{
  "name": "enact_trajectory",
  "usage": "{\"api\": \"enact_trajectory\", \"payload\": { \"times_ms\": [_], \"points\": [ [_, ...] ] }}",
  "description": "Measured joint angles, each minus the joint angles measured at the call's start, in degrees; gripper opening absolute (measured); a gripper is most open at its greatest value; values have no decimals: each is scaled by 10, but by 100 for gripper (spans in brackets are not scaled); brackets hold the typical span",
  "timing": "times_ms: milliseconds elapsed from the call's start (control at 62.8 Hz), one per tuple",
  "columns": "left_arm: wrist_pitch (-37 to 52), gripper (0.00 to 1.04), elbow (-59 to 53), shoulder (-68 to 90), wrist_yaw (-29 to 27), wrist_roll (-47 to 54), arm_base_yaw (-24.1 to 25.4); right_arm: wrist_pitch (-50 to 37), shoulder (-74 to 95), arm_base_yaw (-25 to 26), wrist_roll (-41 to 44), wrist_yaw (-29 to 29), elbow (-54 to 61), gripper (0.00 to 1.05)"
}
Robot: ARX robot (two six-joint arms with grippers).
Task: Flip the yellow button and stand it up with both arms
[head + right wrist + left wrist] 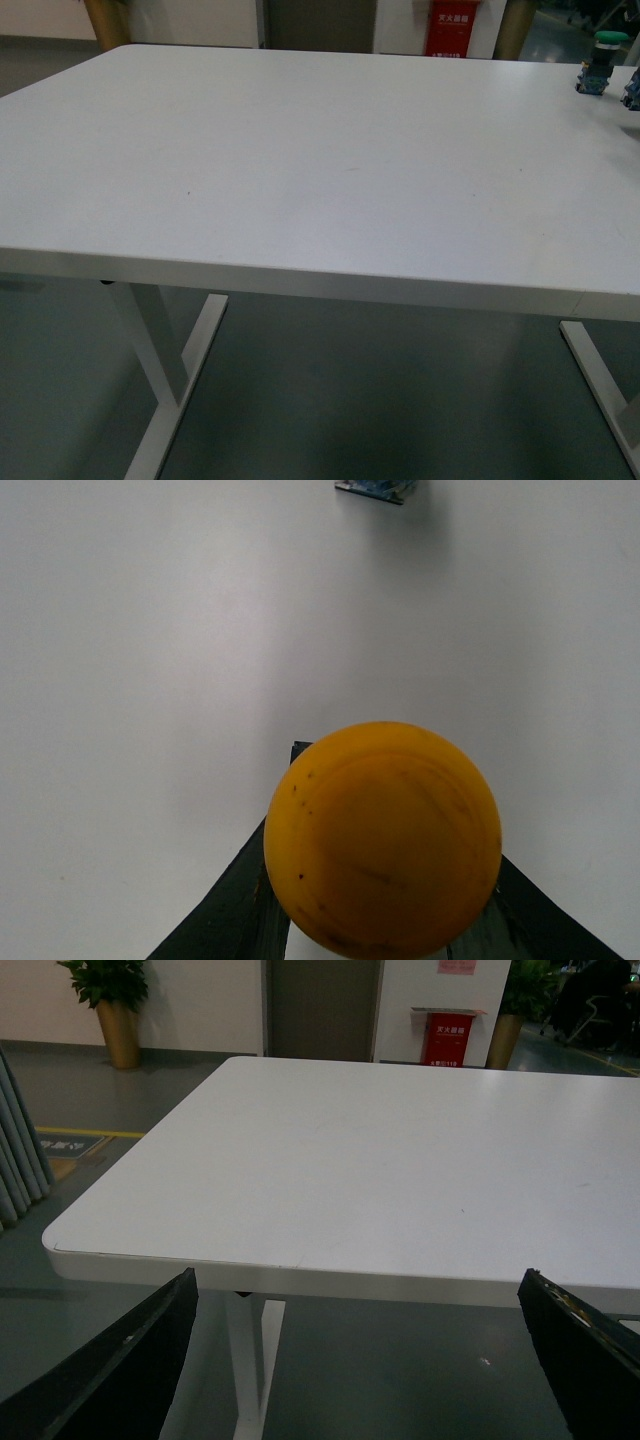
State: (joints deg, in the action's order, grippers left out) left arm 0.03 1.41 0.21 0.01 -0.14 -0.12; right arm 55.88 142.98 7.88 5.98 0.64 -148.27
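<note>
**Right gripper** (392, 765): two black fingers (235, 900) flank the yellow button (383, 838). Its round cap faces the wrist camera and hides the neck, the block and any contact, so clenched or released cannot be told.

**Yellow button:** between those fingers, over the white table (140, 680). Its blue block shows at the right edge of the front view, just right of the green switch.

**Blue block** (375, 488): just beyond the fingertips, cut off by the frame.

**Green switch** (607, 62): upright at the table's far right, about 1 o'clock.

**Left gripper** (357, 1280): released and empty, off the table's near left corner, about 8 o'clock.

**Step, judged:** the right arm is at the pickup and the handover is not yet begun.

**Next calls for:** a firm hold below the cap, then a carry toward 12 o'clock, where the left gripper can reach in and share the turn.
</note>
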Motion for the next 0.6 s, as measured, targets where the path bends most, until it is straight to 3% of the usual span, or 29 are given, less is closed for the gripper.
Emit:
{"api": "enact_trajectory", "payload": {
  "times_ms": [605],
  "points": [
    [0, 99, 0, 0, 0, 0, 0, -21, 0, 0, 12, -20, 24, 34]
  ]
}}
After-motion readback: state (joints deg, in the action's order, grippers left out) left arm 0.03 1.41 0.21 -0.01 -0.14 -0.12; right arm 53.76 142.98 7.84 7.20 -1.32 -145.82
